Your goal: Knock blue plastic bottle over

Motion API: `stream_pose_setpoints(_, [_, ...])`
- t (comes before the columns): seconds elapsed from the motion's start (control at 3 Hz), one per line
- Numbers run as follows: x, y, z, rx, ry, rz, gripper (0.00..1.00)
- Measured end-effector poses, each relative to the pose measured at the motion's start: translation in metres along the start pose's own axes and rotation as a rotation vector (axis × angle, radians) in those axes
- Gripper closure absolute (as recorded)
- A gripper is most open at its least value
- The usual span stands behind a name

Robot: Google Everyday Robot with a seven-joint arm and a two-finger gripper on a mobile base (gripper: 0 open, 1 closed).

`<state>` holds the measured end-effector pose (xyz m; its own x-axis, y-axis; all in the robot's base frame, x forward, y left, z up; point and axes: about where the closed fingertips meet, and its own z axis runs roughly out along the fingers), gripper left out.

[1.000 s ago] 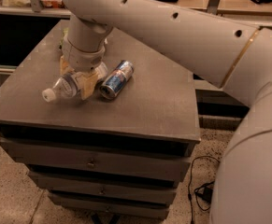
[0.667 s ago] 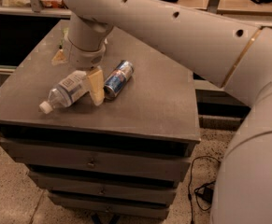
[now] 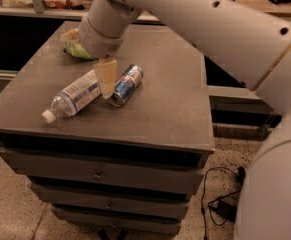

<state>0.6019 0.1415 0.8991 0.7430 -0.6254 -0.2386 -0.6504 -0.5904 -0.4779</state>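
The blue plastic bottle [image 3: 74, 96] lies on its side on the grey cabinet top [image 3: 170, 109], white cap toward the front left corner, label facing up. My gripper [image 3: 106, 77] hangs down from the wrist just behind the bottle's base, between the bottle and the blue and silver can [image 3: 126, 85]. The can also lies on its side, right of the gripper. The gripper holds nothing that I can see.
A green and white snack bag [image 3: 75, 50] lies at the back left of the cabinet top, partly hidden by my wrist. My large white arm [image 3: 225, 39] spans the upper right. A black cable [image 3: 220, 199] lies on the floor at the right. Shelves stand behind.
The bottle has dropped from leaning at the gripper to lying flat, its cap end swung toward the front left. The gripper has come off the bottle. The can has not moved.
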Motion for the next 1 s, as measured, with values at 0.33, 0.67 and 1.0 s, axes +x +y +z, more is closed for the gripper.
stream_pose_setpoints(0.33, [0.033, -0.019, -0.049, 0.126, 0.001, 0.089, 0.00])
stream_pose_setpoints(0.67, [0.080, -0.015, -0.093, 0.211, 0.114, 0.198, 0.00])
stream_pose_setpoints(1.0, [0.089, -0.012, -0.097, 0.215, 0.142, 0.217, 0.00])
